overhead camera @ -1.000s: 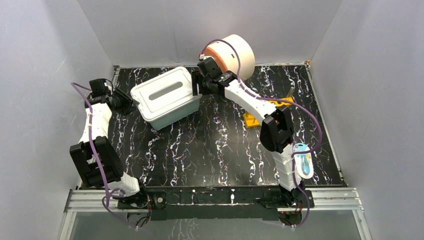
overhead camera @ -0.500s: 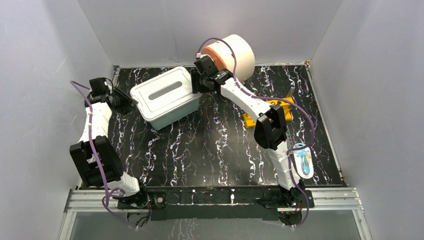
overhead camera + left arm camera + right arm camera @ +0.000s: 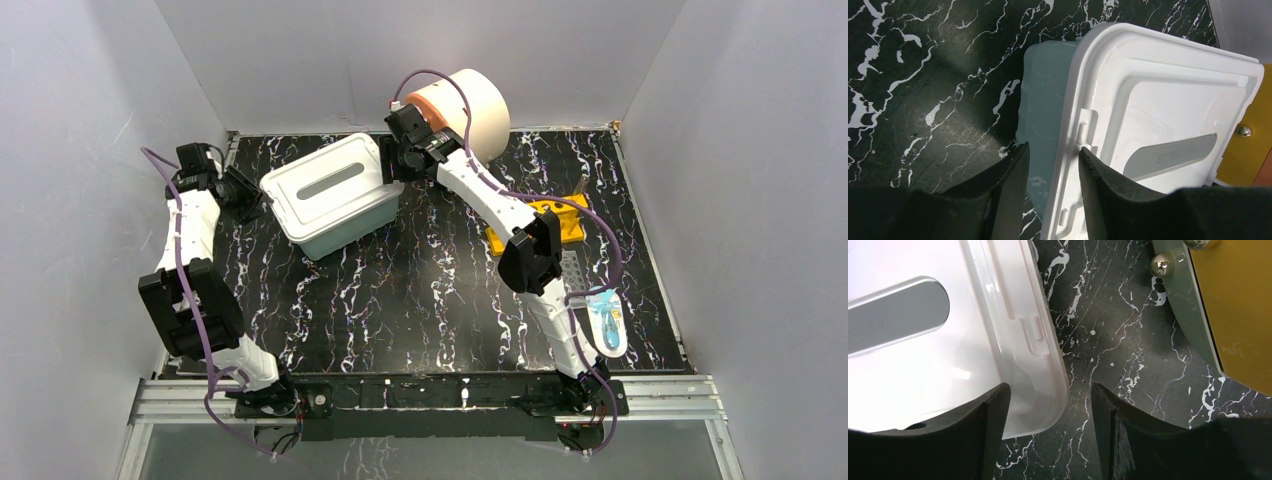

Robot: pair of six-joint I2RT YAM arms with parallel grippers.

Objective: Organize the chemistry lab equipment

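A white lidded storage box (image 3: 330, 195) sits at the back left of the table. My left gripper (image 3: 255, 203) is at its left end. In the left wrist view this gripper (image 3: 1052, 160) is open, its jaws astride the lid's rim (image 3: 1073, 145). My right gripper (image 3: 390, 172) is open at the box's right end, astride the lid's corner (image 3: 1048, 390). The yellow holed rack (image 3: 552, 215) is partly hidden by the right arm, and the clear well plate (image 3: 573, 268) lies next to it. A blister pack with a blue tool lies at the near right. Funnel, forceps and brush are out of view.
A round white drum with an orange face (image 3: 465, 100) lies against the back wall, just behind the right gripper; its yellow face (image 3: 1243, 305) shows in the right wrist view. Grey walls close in the black marbled table (image 3: 420, 300) on three sides.
The right arm's elbow has shifted left, its gripper staying at the box's right end. The left arm's elbow shifted slightly; its gripper stays at the box.
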